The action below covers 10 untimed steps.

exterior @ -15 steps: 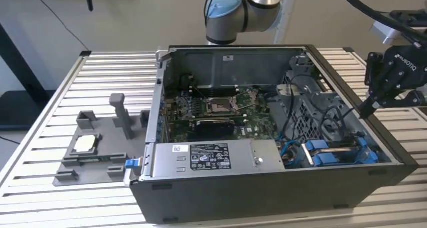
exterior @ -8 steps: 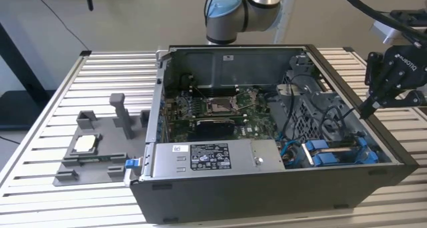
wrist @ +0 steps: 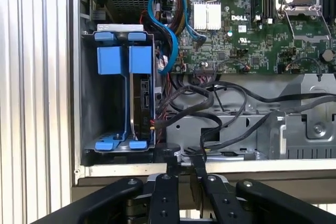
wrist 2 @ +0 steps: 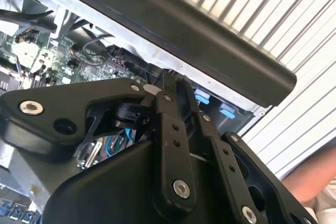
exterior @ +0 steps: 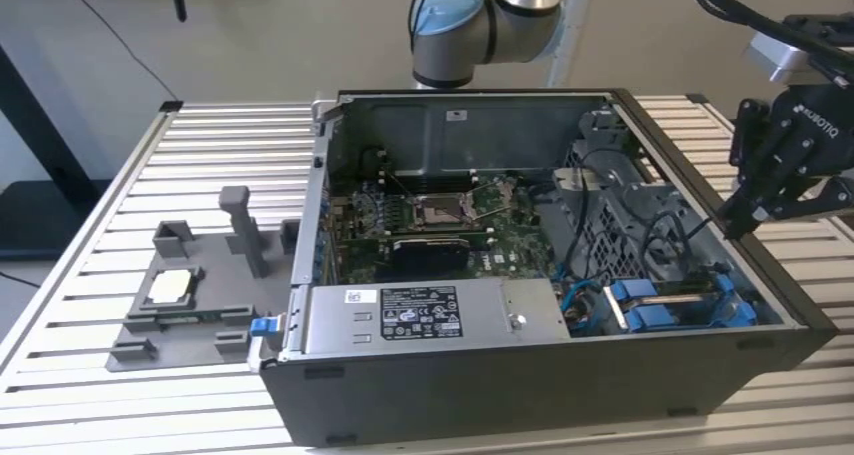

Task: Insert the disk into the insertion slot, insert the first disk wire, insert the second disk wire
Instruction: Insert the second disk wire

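The disk sits edge-up in its bright blue carrier inside the insertion slot, at the case's front corner on the exterior view's right. In the first wrist view the disk shows its connector edge between blue rails. A blue wire loops from the motherboard toward the disk, and black wires lie beside the bay. My gripper hangs over the case's wall on the exterior view's right, above the black wires. It is slightly open and holds nothing, as both wrist views show.
The open computer case rests on a slatted table. Inside are the green motherboard and a grey labelled power-supply box. A grey fixture with parts lies on the exterior view's left. A person's arm is beside the table.
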Each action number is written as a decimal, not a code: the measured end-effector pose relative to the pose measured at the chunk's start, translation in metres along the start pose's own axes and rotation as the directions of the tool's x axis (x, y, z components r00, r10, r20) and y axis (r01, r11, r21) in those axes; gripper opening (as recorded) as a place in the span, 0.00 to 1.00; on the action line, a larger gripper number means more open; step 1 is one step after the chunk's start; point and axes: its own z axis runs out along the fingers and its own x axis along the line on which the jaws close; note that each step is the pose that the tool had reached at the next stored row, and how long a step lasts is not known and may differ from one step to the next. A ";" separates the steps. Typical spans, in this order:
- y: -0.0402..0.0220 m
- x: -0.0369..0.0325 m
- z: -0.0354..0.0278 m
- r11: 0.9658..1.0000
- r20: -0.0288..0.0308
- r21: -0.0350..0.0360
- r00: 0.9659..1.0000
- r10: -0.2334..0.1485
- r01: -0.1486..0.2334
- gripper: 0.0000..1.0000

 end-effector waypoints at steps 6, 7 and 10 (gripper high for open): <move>-0.0002 -0.0014 -0.0003 1.000 -0.047 0.000 0.999 0.003 -0.003 0.25; -0.0002 -0.0027 0.0007 1.000 -0.052 0.000 0.999 0.003 -0.003 0.25; -0.0001 -0.0073 0.0021 1.000 -0.053 0.000 0.999 0.003 -0.004 0.25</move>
